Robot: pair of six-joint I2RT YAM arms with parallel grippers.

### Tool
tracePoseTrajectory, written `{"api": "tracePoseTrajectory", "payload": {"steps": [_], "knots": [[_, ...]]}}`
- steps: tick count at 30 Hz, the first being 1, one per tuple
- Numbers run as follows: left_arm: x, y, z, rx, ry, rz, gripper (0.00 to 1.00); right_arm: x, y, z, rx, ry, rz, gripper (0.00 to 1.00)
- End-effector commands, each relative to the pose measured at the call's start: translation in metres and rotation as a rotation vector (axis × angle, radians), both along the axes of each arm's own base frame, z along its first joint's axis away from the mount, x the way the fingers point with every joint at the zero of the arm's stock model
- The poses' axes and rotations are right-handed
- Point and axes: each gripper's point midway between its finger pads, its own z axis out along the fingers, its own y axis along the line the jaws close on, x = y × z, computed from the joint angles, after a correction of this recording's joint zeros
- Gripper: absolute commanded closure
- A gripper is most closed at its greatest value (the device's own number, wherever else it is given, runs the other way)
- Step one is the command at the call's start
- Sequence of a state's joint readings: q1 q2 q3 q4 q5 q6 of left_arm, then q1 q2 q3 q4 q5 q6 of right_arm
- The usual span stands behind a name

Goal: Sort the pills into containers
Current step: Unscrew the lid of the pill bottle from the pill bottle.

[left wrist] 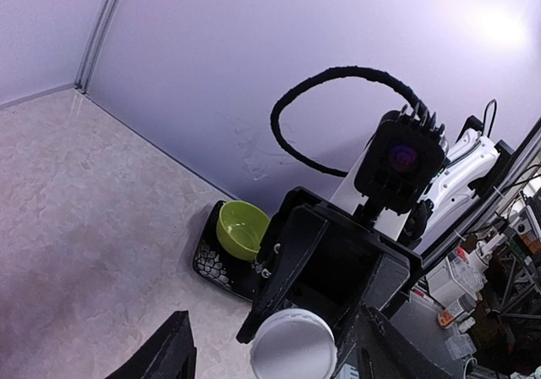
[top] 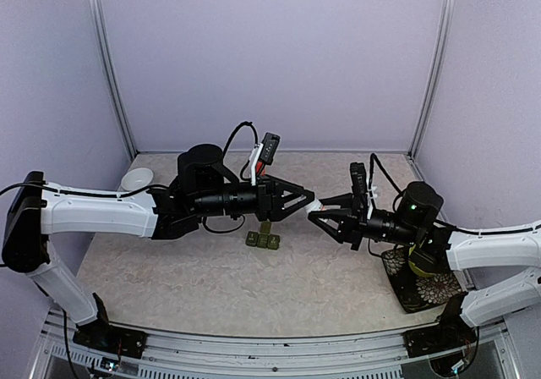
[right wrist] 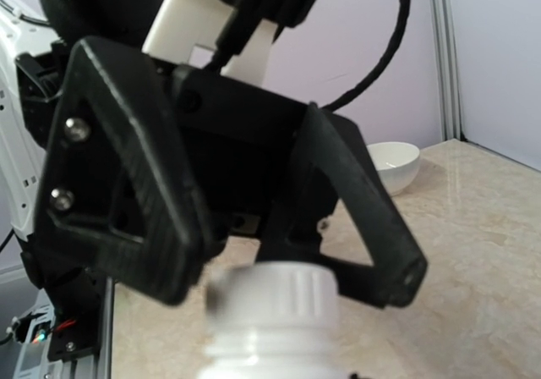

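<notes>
Dark green pill box, three square compartments in a row, sits mid-bench; above it, left claw gapes around a white-capped bottle clamped in right claw

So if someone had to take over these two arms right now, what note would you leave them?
Right gripper: shut on the white-capped bottle, held in the air with its cap towards the other arm.
Left gripper: open, jaws either side of the cap, no firm grip seen.
Pill box: on the table below the grippers, nothing touching it.
Done: bottle is up off the table.
Left: take the cap off, then sort pills into the box. No pills in view yet.
</notes>
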State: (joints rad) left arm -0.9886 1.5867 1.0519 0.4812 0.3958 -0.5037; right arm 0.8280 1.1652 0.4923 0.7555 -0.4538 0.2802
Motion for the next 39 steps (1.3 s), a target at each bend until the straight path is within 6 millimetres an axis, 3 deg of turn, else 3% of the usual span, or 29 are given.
{"api": "tracePoseTrajectory", "payload": {"steps": [1,11,23,32,39], "knots": [[-0.001,0.000,0.002,-0.004,-0.017,-0.014,0.37,0.005,0.002,0.007,0.006,-0.020,-0.008,1.00],[-0.001,0.001,-0.002,0.002,-0.009,-0.011,0.43,0.006,0.000,0.010,0.016,-0.021,-0.018,1.00],[0.005,0.004,-0.010,0.015,0.002,0.023,0.35,0.000,-0.002,0.016,0.037,-0.038,-0.001,1.00],[0.004,0.003,-0.010,0.010,0.007,0.016,0.43,-0.001,-0.003,0.016,0.038,-0.038,0.001,1.00],[0.002,0.001,-0.007,-0.004,0.010,-0.006,0.57,0.000,-0.002,0.012,0.029,-0.032,0.001,1.00]]}}
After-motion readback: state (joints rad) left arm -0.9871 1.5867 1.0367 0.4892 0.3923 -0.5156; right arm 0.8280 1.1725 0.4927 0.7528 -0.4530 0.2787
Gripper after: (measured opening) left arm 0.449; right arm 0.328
